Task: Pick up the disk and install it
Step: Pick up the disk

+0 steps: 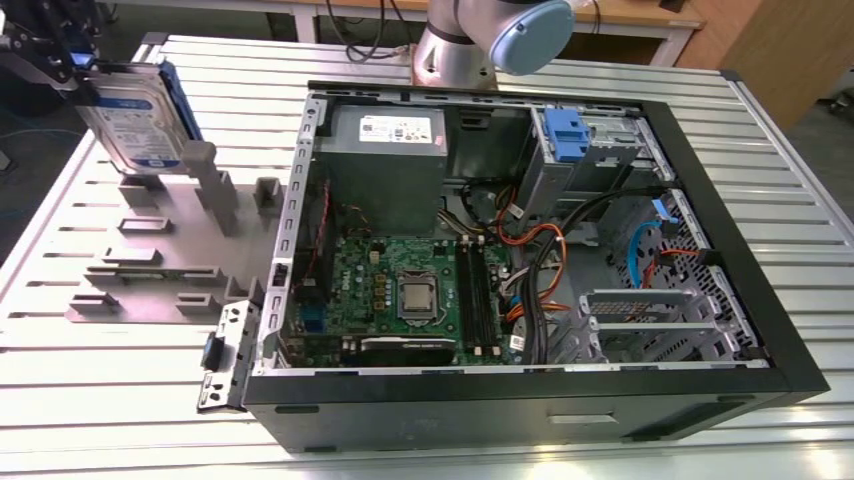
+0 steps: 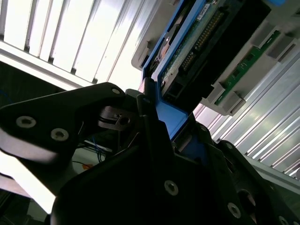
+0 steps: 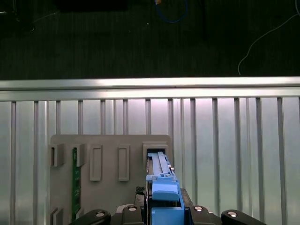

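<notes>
Upper left of the exterior view, black robot gripper (image 1: 67,62), partly cut off by the frame edge, was clamped on the blue-framed silver hard disk (image 1: 134,120), held upright over the grey slotted holder (image 1: 160,250), lower edge's clearance hard to judge.

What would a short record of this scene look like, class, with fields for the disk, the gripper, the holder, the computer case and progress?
disk: upright, blue-framed, at the exterior view's left
gripper: shut on the disk's upper edge
holder: grey slotted tray, just below the disk
computer case: open, circuit board exposed, at the exterior view's right
progress: disk gripped, not yet in the computer case
</notes>
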Controlling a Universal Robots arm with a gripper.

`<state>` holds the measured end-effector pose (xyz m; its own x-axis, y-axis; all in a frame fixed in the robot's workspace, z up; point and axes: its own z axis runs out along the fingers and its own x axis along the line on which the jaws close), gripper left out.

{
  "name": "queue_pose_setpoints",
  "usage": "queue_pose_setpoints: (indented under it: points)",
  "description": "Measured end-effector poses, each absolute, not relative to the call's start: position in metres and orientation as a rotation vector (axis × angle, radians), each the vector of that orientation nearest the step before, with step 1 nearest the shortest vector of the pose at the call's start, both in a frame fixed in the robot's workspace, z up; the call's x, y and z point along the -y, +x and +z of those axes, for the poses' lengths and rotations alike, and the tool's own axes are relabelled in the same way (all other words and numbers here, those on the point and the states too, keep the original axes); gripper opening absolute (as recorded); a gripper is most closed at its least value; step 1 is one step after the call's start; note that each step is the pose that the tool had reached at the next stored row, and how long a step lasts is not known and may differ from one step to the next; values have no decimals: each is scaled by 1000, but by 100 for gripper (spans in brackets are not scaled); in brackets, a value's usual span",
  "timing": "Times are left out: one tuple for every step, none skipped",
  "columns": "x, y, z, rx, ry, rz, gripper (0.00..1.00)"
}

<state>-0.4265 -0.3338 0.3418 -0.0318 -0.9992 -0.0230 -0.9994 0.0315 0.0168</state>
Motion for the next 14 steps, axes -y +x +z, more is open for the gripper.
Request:
queue_pose_setpoints:
  points:
    - [334,-426,343,-2253,-2182,44,36]
    - [334,-426,343,-2253,-2182,44,36]
    - [334,-427,344,-2253,-2182,44,36]
    - [334,-427,345,-2253,-2182,44,36]
    - [334,-427,345,-2252,-2182,44,36]
    - [334,-427,346,-2252,-2182,44,36]
    - [334,-427,347,-2253,-2182,44,36]
    - [334,-426,347,-2253,-2182,44,36]
    - [334,-427,348,-2253,-2182,44,36]
    - [334,-427,349,-2252,-2182,44,36]
    - [334,-427,349,-2253,-2182,44,36]
    - [334,-427,350,-2253,-2182,44,36]
    - [334,-426,350,-2253,-2182,44,36]
    - [334,-427,351,-2253,-2182,44,36]
